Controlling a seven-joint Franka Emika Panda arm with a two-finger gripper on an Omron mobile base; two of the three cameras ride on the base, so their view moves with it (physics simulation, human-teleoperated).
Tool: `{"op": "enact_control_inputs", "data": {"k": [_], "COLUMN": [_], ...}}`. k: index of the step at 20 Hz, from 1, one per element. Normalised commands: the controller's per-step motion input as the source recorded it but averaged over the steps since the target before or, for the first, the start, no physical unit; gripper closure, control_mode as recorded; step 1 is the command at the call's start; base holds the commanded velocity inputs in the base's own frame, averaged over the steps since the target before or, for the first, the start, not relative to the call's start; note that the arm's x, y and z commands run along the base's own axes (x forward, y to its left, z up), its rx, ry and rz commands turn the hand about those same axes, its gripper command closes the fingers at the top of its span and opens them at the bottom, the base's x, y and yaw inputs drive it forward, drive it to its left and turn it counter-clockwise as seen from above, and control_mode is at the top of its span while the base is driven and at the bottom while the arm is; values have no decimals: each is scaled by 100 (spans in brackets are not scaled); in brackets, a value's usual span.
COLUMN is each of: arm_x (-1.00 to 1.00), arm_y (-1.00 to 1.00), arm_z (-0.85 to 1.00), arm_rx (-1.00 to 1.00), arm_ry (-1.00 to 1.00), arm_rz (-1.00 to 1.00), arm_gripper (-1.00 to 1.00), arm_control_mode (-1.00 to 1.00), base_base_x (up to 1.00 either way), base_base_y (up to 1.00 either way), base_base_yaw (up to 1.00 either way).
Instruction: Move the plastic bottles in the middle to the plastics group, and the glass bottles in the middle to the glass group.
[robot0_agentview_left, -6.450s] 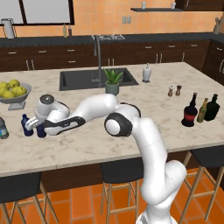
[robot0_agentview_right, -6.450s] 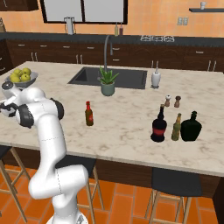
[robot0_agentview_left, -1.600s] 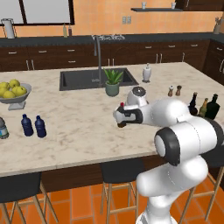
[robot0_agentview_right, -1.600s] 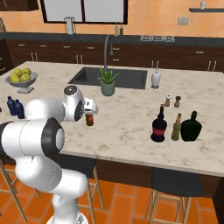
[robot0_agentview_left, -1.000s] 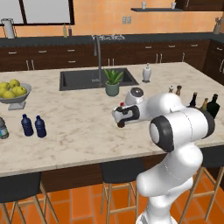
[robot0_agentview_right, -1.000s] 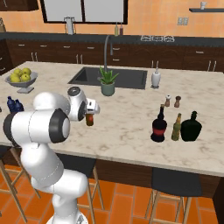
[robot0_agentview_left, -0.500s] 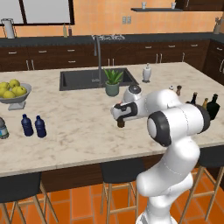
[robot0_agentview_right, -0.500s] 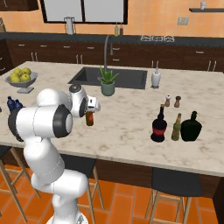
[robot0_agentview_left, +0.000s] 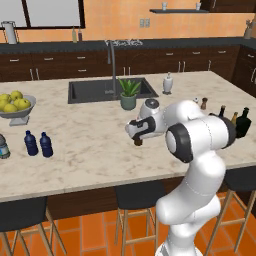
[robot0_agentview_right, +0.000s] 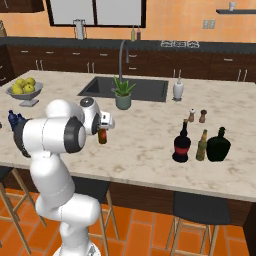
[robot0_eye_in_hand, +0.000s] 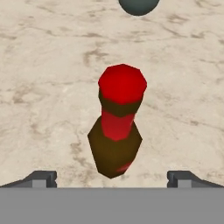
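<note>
The gripper (robot0_eye_in_hand: 112, 177) hangs with jaws spread wide over the brown bottle (robot0_eye_in_hand: 116, 131), upright mid-counter (robot0_agentview_left: 90, 140). Glass looks rigid, slick and breakable; a squeeze across the body below the red cap seems safest.

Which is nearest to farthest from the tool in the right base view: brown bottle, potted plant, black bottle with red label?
1. brown bottle, right at the tool
2. potted plant, behind it by the sink
3. black bottle with red label, far right on the counter
</note>
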Motion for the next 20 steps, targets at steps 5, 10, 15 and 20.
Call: {"op": "enact_control_inputs", "data": {"k": [5, 10, 15, 20], "arm_x": [17, 13, 6, 4], "arm_y": [0, 0, 0, 0], "arm_z": [-17, -9, -5, -8], "arm_rx": [0, 0, 0, 0], "arm_ry": [0, 0, 0, 0], "arm_rz": [0, 0, 0, 0], "arm_gripper": [-100, -100, -100, -100], "arm_control_mode": [-100, -100, -100, -100], "base_base_x": [0, 0, 0, 0], "base_base_y": [0, 0, 0, 0], "base_base_yaw": [0, 0, 0, 0]}}
